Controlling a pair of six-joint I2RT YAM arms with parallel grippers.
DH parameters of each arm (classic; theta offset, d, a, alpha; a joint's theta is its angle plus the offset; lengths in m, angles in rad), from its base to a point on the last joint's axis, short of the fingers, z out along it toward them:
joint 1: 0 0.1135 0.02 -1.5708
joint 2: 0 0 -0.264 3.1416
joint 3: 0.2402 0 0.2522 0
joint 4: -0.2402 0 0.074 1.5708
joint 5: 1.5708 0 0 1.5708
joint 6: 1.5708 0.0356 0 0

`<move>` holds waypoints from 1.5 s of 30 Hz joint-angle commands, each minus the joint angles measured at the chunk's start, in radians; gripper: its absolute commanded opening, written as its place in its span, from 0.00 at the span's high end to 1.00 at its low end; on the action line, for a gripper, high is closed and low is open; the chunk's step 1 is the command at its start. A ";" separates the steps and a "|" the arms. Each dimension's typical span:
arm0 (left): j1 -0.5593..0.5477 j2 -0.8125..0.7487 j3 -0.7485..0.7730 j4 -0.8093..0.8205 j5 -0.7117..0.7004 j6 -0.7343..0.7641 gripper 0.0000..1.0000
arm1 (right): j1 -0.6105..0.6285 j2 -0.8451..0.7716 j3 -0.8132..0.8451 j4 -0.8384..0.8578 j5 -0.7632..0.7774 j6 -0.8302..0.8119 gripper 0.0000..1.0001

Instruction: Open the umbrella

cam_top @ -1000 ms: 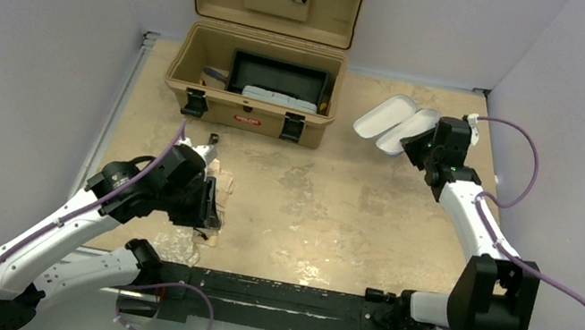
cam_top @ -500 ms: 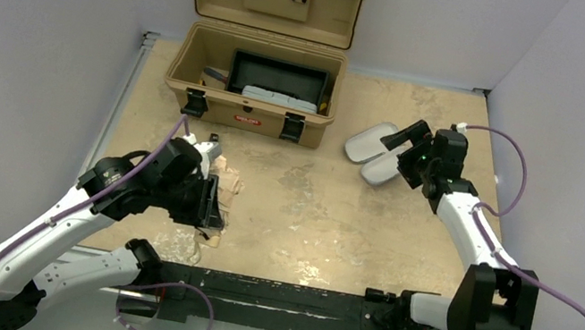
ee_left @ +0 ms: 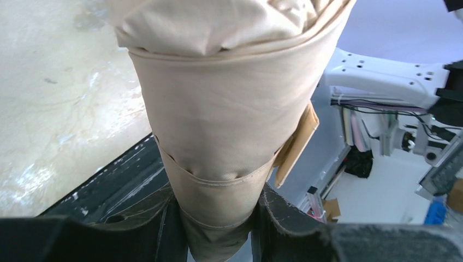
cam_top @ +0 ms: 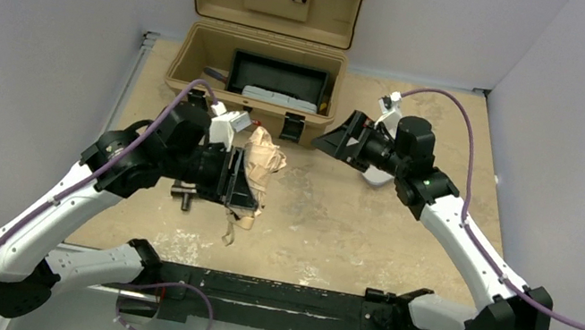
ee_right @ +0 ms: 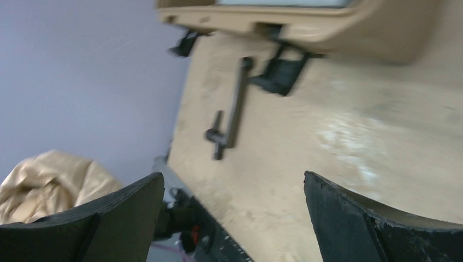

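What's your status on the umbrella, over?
Left gripper shut on the umbrella, canopy folded. Right gripper open, empty, facing it. Toolbox close behind, nothing between.

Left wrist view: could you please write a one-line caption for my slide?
Left gripper clamping the folded cream-tan umbrella between its jaws, with the pale table behind.

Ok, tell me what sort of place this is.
Most likely a robotics lab test cell: a left arm and right arm bolted at the edge of a worn tabletop, plain grey partition walls around it, and an open tan toolbox as a prop.
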 commanded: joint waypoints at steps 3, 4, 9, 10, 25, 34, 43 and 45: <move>0.002 0.041 0.064 0.172 0.168 -0.018 1.00 | 0.127 -0.048 0.141 0.210 -0.114 0.098 0.01; 0.002 0.043 0.058 0.199 0.181 -0.033 1.00 | 0.143 -0.041 0.154 0.224 -0.114 0.109 0.01; 0.000 0.050 0.022 0.310 0.227 -0.111 1.00 | 0.201 0.010 0.198 0.245 -0.101 0.123 0.01; 0.000 0.052 0.019 0.331 0.231 -0.120 1.00 | 0.213 0.020 0.203 0.240 -0.096 0.123 0.01; -0.001 0.070 0.059 0.302 0.179 -0.103 1.00 | 0.288 0.111 0.274 0.110 -0.085 0.031 0.95; -0.001 -0.004 0.037 0.276 0.074 -0.114 0.00 | 0.282 0.080 0.326 0.123 -0.078 0.092 1.00; 0.011 -0.204 -0.145 0.508 0.059 -0.206 0.00 | 0.226 0.111 0.466 0.179 -0.182 0.178 1.00; 0.011 -0.230 -0.197 0.600 0.058 -0.247 0.00 | 0.226 0.108 0.465 0.227 -0.207 0.222 1.00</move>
